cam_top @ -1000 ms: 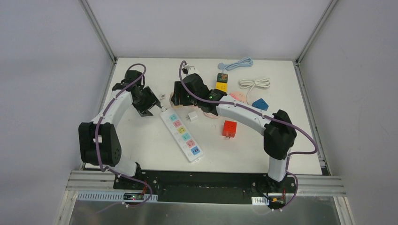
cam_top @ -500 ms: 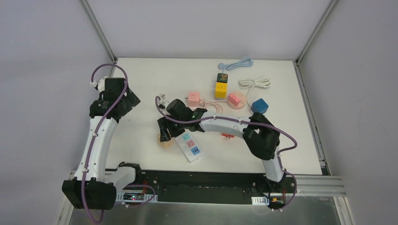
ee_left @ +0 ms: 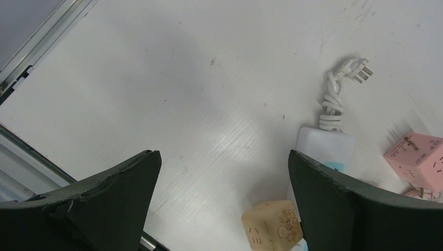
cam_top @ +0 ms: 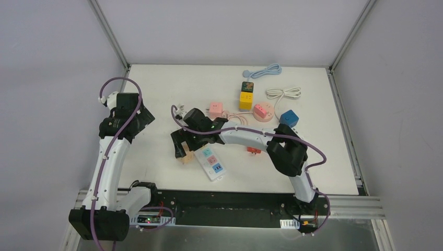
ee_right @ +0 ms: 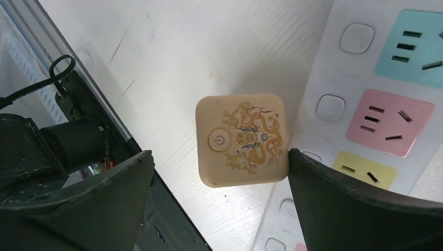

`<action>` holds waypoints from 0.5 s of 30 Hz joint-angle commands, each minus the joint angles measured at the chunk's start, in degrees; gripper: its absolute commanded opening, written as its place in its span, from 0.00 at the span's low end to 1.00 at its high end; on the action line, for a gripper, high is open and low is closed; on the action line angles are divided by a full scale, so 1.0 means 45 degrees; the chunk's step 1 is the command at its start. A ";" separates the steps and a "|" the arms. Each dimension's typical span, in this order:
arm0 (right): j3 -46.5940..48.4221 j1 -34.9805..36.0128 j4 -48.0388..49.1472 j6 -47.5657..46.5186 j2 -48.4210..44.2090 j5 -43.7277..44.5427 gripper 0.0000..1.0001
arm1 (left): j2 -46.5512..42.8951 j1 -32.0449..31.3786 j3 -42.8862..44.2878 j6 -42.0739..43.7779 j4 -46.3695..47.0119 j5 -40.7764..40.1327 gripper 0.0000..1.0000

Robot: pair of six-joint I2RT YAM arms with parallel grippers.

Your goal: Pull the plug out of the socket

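Note:
A beige cube plug (ee_right: pixel 242 140) with a dragon print and a power button lies on the table against the left side of the white socket strip (ee_right: pixel 365 78), plugged into none of its coloured outlets. My right gripper (ee_right: pixel 220 151) hangs open over it, its right fingertip by the cube's corner. From above, the cube (cam_top: pixel 184 157) sits left of the strip (cam_top: pixel 211 163) under the right gripper (cam_top: pixel 183 147). My left gripper (ee_left: pixel 223 152) is open and raised, holding nothing. Its view shows the cube (ee_left: pixel 271 232) and the strip's end (ee_left: pixel 326 146). The left gripper (cam_top: pixel 137 116) stands off to the strip's left.
The strip's coiled cord ends in a white plug (ee_left: pixel 360 70). A pink cube (cam_top: pixel 216 109), a yellow cube (cam_top: pixel 246 97), a blue cube (cam_top: pixel 289 117), a round pink socket (cam_top: pixel 263 111) and two coiled cables (cam_top: pixel 283 93) lie at the back. A red cube (cam_top: pixel 254 151) peeks from under the right arm.
Both grippers have opened. The right one carried the beige cube from the strip's far end to its near left side and let it go. The left arm lifted away leftward.

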 commanded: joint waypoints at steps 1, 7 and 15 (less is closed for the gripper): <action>0.0627 0.0020 0.0299 -0.0216 -0.1316 0.0651 1.00 | -0.0209 0.0109 0.0020 0.0420 -0.0122 0.0051 0.99; -0.0155 -0.0187 0.0655 -0.0161 -0.2704 0.3164 1.00 | -0.0189 0.0109 0.0033 0.0633 0.0258 0.0743 0.99; -0.1659 -0.1156 -0.1151 0.0787 -0.5166 0.9585 0.97 | 0.0072 0.0094 -0.0349 0.2139 0.2302 0.6941 0.95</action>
